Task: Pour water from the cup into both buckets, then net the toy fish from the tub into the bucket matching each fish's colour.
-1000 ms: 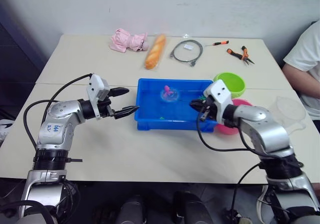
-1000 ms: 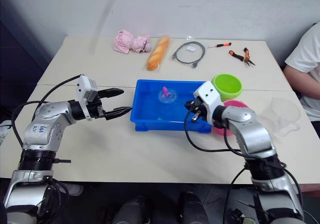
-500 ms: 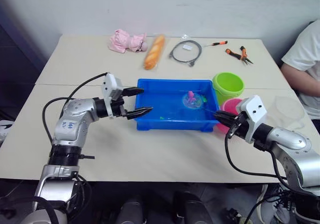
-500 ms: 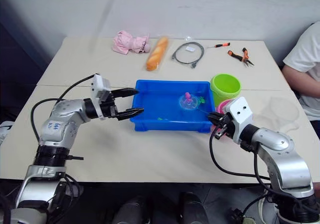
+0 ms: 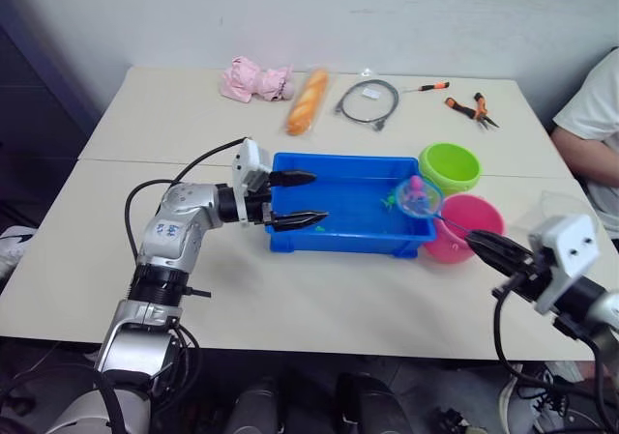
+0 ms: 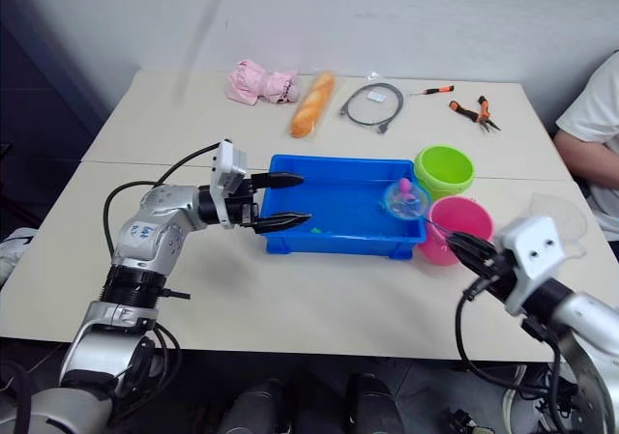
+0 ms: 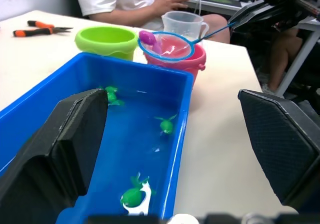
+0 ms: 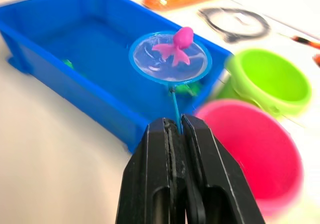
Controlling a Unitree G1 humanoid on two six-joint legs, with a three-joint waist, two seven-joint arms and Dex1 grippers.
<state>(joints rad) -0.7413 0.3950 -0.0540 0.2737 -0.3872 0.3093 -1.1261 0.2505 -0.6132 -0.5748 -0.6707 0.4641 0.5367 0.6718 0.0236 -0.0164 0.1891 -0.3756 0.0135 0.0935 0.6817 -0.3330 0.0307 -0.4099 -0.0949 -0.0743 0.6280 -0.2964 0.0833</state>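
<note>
So nearest the robot, the right gripper [image 5: 481,244] sits on the near-right side of the tub [image 5: 338,243], fingers pinched tight on the thin handle of the net [image 8: 170,57]. The hoop hangs in the air over the tub's right end, just beside the pink bucket [image 5: 462,227], and there's a pink toy fish [image 8: 178,45] lying in the mesh. The left gripper [image 5: 295,198] is at the tub's left end with its fingers spread wide, holding nothing, one finger over the water and one out past the near rim. A few green fish [image 7: 166,125] float in the tub's water. The green bucket [image 5: 449,166] stands just behind the pink one, off the tub's far-right corner. The clear cup [image 7: 185,24] is further right of the buckets, next to a person's arm [image 5: 584,154] at the table edge. Beyond the tub, along the far side of the table: a pink cloth [image 5: 253,78], a bread loaf [image 5: 306,101], a grey coiled cable [image 5: 368,101], a small screwdriver [image 5: 426,87] and orange-handled pliers [image 5: 469,108].
</note>
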